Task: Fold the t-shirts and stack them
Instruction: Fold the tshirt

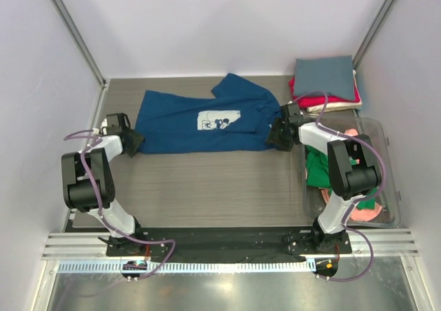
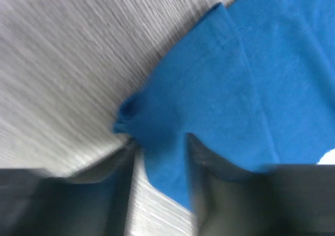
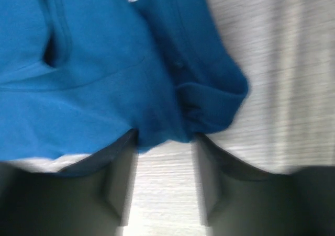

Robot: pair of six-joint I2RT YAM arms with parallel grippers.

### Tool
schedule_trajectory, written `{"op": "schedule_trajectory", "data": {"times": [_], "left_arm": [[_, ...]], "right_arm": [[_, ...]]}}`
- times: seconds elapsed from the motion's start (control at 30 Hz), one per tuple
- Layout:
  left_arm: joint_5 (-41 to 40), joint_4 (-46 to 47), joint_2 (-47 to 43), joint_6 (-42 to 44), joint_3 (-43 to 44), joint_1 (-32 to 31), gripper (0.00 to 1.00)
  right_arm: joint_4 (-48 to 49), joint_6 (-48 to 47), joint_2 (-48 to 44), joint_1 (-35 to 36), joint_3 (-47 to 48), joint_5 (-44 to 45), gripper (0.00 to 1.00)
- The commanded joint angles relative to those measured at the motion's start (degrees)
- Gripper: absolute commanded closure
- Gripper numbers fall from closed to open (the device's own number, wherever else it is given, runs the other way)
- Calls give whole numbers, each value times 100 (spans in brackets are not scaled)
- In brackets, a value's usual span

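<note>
Navy Mickey Mouse tee (image 1: 200,121) partly folded, print up, across the upper middle of the overhead frame on the grey wood-grain table (image 1: 207,187). Left gripper (image 1: 132,144) parked at its lower-left corner, right gripper (image 1: 278,133) at the lower-right edge, one per end, most likely for lifting both ends together into the next fold. Both low against the table, handy for slipping a finger under the cloth. In the left wrist view, fingers (image 2: 123,168) apart, a corner of blue cloth lying in the gap at bottom centre. Right wrist view much the same: fingers apart, bunched hem just reaching into the gap, bare table lower down between them. Too blurry to say whether any pad actually touches cloth. Nothing clamped on either side. Folded pile (image 1: 324,76) upper right, slate-grey over red and cream; green tee (image 1: 318,167) and salmon-pink tee (image 1: 368,213) in the clear bin (image 1: 377,133) at right, not yet folded
</note>
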Motion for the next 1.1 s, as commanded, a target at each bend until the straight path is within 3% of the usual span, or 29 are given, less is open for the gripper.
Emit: {"op": "schedule_trajectory", "data": {"times": [0.0, 0.03, 0.07, 0.1, 0.13, 0.27, 0.3, 0.33, 0.43, 0.5, 0.67, 1.0, 1.03, 1.07], "left_arm": [[28, 265, 481, -103, -44, 30, 63], [63, 353, 535, -103, -27, 22, 90], [124, 371, 570, -86, 8, 22, 99], [142, 319, 596, -68, 139, 22, 100], [151, 240, 562, -50, 227, 22, 100], [82, -479, -122, -50, 799, 74, 100], [-302, -673, -394, -76, 861, 92, 100], [-506, -936, -1084, -68, 800, 127, 100], [-834, -1088, -2141, -41, 2, 346, 100], [-588, -1070, -2303, -50, -673, 461, 100], [-210, -1176, -2645, -7, -1589, 496, 100], [-78, -2027, -3893, 55, -2022, 804, 92], [-51, -2098, -4008, 55, -2022, 804, 90], [-51, -2229, -4096, 73, -2004, 804, 77]], "right_arm": [[-86, -38, 248, -27, -6, 310, 53], [-77, -65, 274, -27, 2, 336, 73], [-68, -91, 300, -27, 20, 345, 80], [-94, -152, 301, -27, 98, 372, 95], [-112, -196, 283, -36, 177, 380, 99], [-630, -293, -146, -80, 1020, 599, 99], [-683, -241, -643, -88, 1161, 713, 99], [-770, -180, -909, -80, 1119, 802, 99], [-885, 181, -1641, -88, 199, 1022, 99], [-894, 348, -1686, -45, -599, 602, 99], [-1025, 366, -2133, 403, -1368, 626, 99], [-1817, 647, -3864, 702, -2168, 600, 98], [-1930, 682, -3961, 711, -2212, 539, 91], [-1992, 700, -4153, 720, -2265, 513, 82]]}}
